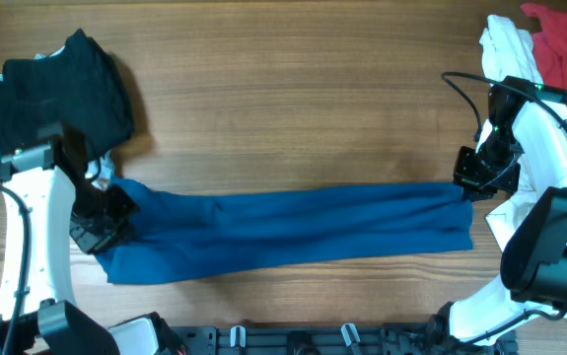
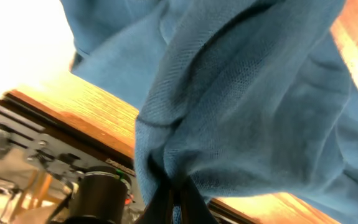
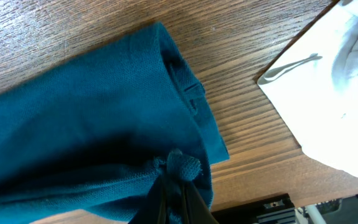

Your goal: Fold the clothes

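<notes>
Currently the royal-blue cloth shirt lies stretched along the near side of the brown wooden table, with the left gripper and right gripper each clamped tight on one end. Lifting both ends evenly and keeping it taut should give a clean fold.

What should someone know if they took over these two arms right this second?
Left gripper: shut on the left end of the blue shirt.
Right gripper: shut on its right end.
The shirt lies stretched as a long narrow band across the wooden table.
Black garment sits by the left arm; white garment and red garment sit by the right arm.
Done: the shirt looks gathered lengthwise.
Left: fold it shorter, then probably handle the other garments.
</notes>
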Robot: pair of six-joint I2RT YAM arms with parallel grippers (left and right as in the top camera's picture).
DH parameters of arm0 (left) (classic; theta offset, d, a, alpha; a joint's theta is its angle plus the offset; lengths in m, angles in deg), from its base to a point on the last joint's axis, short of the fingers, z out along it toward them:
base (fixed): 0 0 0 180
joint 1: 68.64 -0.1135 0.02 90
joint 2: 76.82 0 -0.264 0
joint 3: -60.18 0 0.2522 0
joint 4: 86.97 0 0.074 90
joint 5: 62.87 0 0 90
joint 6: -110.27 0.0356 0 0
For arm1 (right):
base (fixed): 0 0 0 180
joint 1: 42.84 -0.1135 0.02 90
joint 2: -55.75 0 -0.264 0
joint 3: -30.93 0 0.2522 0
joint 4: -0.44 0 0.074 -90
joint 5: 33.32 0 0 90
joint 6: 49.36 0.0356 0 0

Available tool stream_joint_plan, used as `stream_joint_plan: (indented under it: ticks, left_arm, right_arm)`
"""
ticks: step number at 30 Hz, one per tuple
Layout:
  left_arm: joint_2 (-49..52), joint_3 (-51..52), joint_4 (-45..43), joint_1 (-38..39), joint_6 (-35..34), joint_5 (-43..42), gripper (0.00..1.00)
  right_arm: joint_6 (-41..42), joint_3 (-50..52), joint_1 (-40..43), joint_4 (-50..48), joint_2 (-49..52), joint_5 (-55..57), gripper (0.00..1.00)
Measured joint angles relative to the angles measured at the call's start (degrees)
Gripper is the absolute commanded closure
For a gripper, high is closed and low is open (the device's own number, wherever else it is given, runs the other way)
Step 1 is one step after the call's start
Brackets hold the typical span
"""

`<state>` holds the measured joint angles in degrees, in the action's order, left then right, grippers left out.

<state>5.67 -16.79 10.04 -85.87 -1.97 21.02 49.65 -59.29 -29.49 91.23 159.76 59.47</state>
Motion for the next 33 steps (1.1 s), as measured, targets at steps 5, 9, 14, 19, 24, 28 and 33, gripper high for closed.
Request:
stream_joint_plan:
  ticks: [5,9,14,19,24,28,33]
  left_arm:
    - [0.0,2.27,-1.33,0.02,-0.39,-3.26,0.96]
    - [0.0,2.32,-2.32,0.0,-1.27,-4.5,0.96]
    - [0.0,2.32,-3.41,0.0,-3.15,-2.45,0.96]
    - [0.0,2.32,-5.38,0.0,-5.75,0.26,0.96]
    - [0.0,2.36,-5.97,0.0,-6.78,0.7,0.93]
    - [0.0,2.36,-5.75,0.0,-7.06,0.79,0.62]
    - [0.0,2.38,-5.05,0.0,-7.43,1.38,0.49]
  right_arm:
    - [0.0,0.0,0.0,-0.15,0.0,0.0,0.96]
    - [-0.02,0.0,0.0,-0.15,0.0,0.0,0.96]
    - [0.0,0.0,0.0,0.33,0.0,0.04,0.96]
    - [0.42,0.0,0.0,1.18,0.0,0.31,0.96]
    - [1.03,0.0,0.0,2.47,0.0,0.66,0.73]
    - [3.78,0.0,0.0,4.83,0.0,3.15,0.38]
    - [5.27,0.0,0.22,5.05,0.0,4.68,0.25]
